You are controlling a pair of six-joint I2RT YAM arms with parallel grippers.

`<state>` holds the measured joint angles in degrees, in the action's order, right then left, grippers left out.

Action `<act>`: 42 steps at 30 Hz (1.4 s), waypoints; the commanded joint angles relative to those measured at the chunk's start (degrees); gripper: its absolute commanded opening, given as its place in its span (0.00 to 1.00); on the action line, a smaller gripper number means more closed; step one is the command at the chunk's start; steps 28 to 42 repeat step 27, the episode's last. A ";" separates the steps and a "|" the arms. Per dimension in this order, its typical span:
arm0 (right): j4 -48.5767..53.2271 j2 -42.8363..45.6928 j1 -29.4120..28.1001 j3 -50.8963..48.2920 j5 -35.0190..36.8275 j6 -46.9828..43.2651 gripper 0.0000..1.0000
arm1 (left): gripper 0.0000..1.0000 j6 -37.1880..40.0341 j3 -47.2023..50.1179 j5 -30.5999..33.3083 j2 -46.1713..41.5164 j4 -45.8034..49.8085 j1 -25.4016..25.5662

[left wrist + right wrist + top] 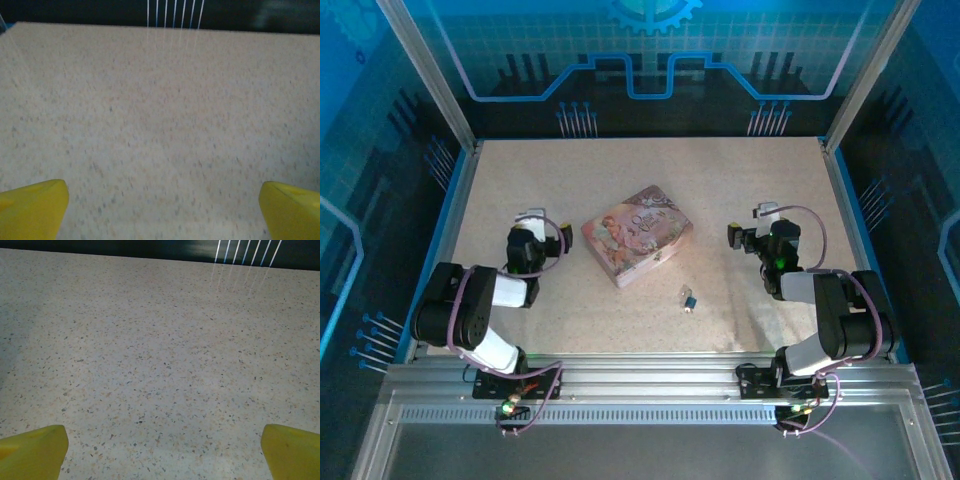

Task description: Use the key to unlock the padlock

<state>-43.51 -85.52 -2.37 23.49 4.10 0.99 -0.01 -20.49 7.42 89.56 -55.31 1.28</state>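
1. Padlock [689, 299], top external view: I see it as a tiny bluish speck lying on the desk [620, 170], at about 5 o'clock from the pink tin [637, 236] and near it without touching. It sits toward 6 o'clock of the desk's middle, between my two arms. The key is too small for me to tell apart from the padlock here.
2. Same view: the left tool [531, 217] hangs over bare desk at 9 o'clock from the tin. The right tool [767, 212] is at 3 o'clock from the tin. Both are well apart from the padlock, and neither touches anything.
3. Left wrist view: the left tool [162, 215] has its jaws spread wide. One yellow fingertip [31, 207] shows at 7 o'clock and the other at 5 o'clock, with speckled desk [160, 125] between them and nothing gripped.
4. Right wrist view: the right tool [162, 452] is spread just as wide. Its yellow fingertips [31, 450] sit in the two lower corners over bare speckled desk [160, 355], holding nothing.
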 commanded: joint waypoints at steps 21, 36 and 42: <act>0.28 -0.71 -1.31 1.21 -0.79 -1.83 1.00 | 0.99 -0.59 -1.39 -3.09 -0.69 2.62 -1.45; 0.44 -0.71 -1.08 1.30 -1.18 -1.73 1.00 | 0.99 -0.60 -1.39 -3.11 -0.66 2.57 -1.45; 0.44 -0.71 -1.08 1.30 -1.18 -1.73 1.00 | 0.99 -0.60 -1.39 -3.11 -0.66 2.57 -1.45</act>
